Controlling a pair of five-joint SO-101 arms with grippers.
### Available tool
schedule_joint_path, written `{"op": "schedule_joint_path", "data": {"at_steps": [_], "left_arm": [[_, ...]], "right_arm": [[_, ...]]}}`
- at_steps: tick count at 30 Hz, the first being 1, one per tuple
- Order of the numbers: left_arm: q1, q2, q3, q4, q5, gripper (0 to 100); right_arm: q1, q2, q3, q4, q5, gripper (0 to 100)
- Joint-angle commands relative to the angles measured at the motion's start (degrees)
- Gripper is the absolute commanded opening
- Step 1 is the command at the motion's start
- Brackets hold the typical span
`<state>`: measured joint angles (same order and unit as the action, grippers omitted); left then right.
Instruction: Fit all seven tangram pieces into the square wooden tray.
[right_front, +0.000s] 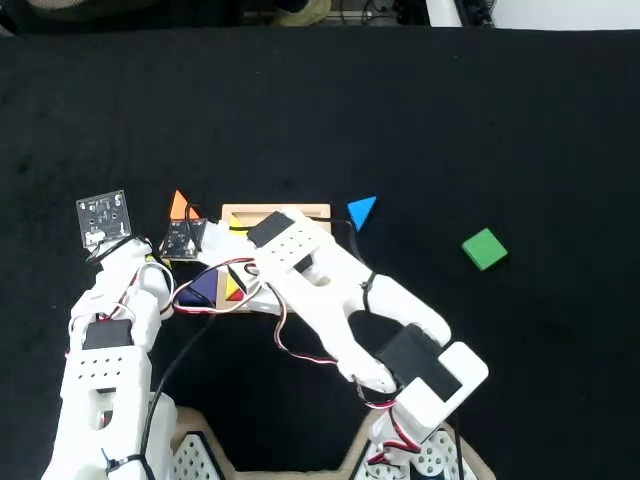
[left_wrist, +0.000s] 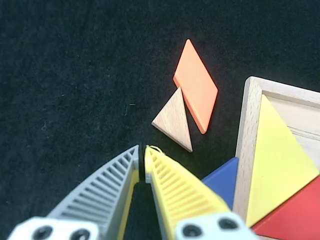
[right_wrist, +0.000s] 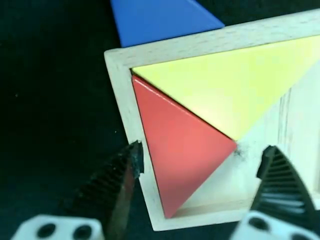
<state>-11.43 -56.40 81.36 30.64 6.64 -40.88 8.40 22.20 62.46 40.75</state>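
Low in the left wrist view: left gripper (left_wrist: 141, 150), fingers closed on nothing, above bare black counter (left_wrist: 65, 75). Just past the tips, a plain wooden triangle (left_wrist: 174, 121) touching an orange parallelogram (left_wrist: 196, 85), both outside the square wooden tray (left_wrist: 247, 130). In the right wrist view: right gripper (right_wrist: 200, 157) spread open astride the tray's wall, over a red triangle (right_wrist: 180, 155) flush against a yellow triangle (right_wrist: 235, 85) inside; dark blue triangle (right_wrist: 160, 17) outside, at the rim. Farther up the high view, right of the tray: light blue triangle (right_front: 361, 211), then green square (right_front: 485, 249).
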Motion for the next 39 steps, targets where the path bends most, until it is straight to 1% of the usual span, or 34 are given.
{"op": "schedule_joint_path", "data": {"at_steps": [1, 3, 7, 10, 13, 15, 19, 21, 24, 26, 29, 31, 34, 37, 39], "left_arm": [[-0.1, -1.0, -0.3, -1.0, -0.6, 3], [-0.1, -1.0, -0.3, -0.9, -0.6, 3], [-0.1, -1.0, -0.3, -0.9, -0.6, 3], [-0.1, -1.0, -0.3, -1.0, -0.6, 3], [-0.1, -1.0, -0.3, -1.0, -0.6, 3], [-0.1, -1.0, -0.3, -0.9, -0.6, 3], [-0.1, -1.0, -0.3, -0.9, -0.6, 3], [-0.1, -1.0, -0.3, -1.0, -0.6, 3], [-0.1, -1.0, -0.3, -1.0, -0.6, 3], [-0.1, -1.0, -0.3, -1.0, -0.6, 3], [-0.1, -1.0, -0.3, -1.0, -0.6, 3], [-0.1, -1.0, -0.3, -1.1, -0.6, 3], [0.0, -1.0, -0.3, -1.1, -0.6, 3], [0.3, -1.0, -0.2, -1.1, -0.6, 3], [0.1, -1.0, -0.2, -1.1, -0.4, 3]], "right_arm": [[1.6, -4.4, -3.6, 2.0, 2.3, 29.2], [4.3, -6.2, -5.1, 2.5, 3.1, 22.5], [12.0, -8.1, -8.5, 0.9, 3.0, 0.8], [14.6, -6.5, -6.2, -3.1, 3.0, 4.2], [14.4, -2.2, -3.6, -7.6, 3.1, 2.1], [14.4, 1.2, -3.6, -8.8, 3.1, 1.1], [13.5, 5.9, -4.3, -8.8, 3.1, 1.1], [11.8, 6.4, -4.0, -8.6, 3.0, 1.1], [11.0, 5.5, -5.9, -5.7, 3.1, 1.1], [12.3, 3.6, -8.0, -4.3, 3.0, 1.1], [17.4, -0.6, -9.5, -3.5, 2.6, 1.1], [21.1, -3.7, -9.7, -4.0, 0.0, 1.1], [24.7, -7.1, -9.2, -6.2, -5.7, 1.1], [26.1, -7.8, -6.3, -11.6, -12.0, 1.1], [26.9, -8.0, -3.2, -15.2, -14.5, 1.1]]}}
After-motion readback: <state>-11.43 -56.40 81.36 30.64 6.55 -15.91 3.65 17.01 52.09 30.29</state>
